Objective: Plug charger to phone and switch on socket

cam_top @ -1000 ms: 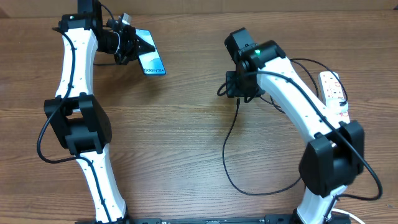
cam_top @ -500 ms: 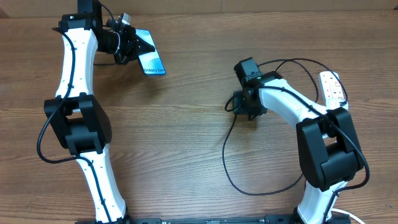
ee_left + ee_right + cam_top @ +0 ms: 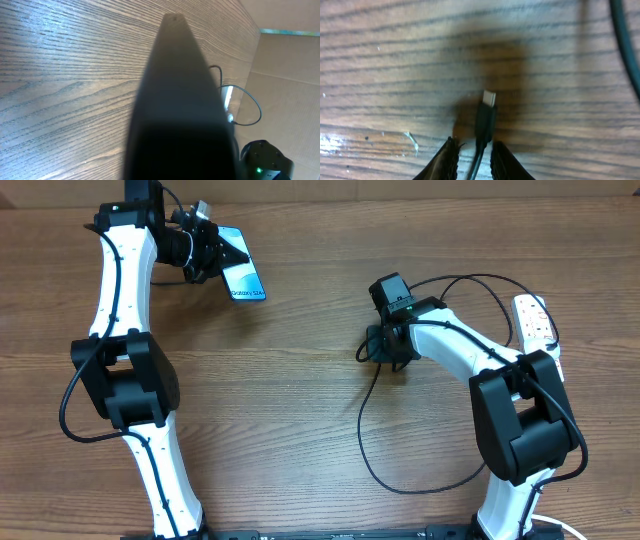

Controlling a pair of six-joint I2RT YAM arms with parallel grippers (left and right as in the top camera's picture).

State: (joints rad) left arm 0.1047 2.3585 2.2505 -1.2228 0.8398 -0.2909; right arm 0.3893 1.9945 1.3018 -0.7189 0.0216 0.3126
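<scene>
Seen from overhead, two white-and-black robot arms work over a wooden counter [image 3: 300, 410]. The left arm runs up the left side and bends right at the wrist. Its left pincer [image 3: 213, 252] is clamped on the middle of the phone [image 3: 246, 280]. The phone's cyan screen faces up, and its long axis runs diagonally, with the lower end pointing down-right toward the middle of the counter.

The right arm rises from the lower right, folds at the elbow and reaches left. Its right pincer [image 3: 385, 348] points down at the counter near the centre. The charger [image 3: 366, 445] trails from under it in a wide black loop toward the arm's base. A white power strip [image 3: 536, 325] lies along the far right edge, well apart from the phone.

Only the right wrist view shows the plug tip [image 3: 486, 114], which the overhead view hides. It lies on the wood with its metal end pointing away from the pincer. The two fingers [image 3: 448, 161] stand just either side of the cable behind it, narrowly open, with slim gaps showing.

The left wrist view is mostly filled by a dark blurred shape, so the grip cannot be seen there. Behind it are the cable loop and a cardboard wall [image 3: 290, 80].
</scene>
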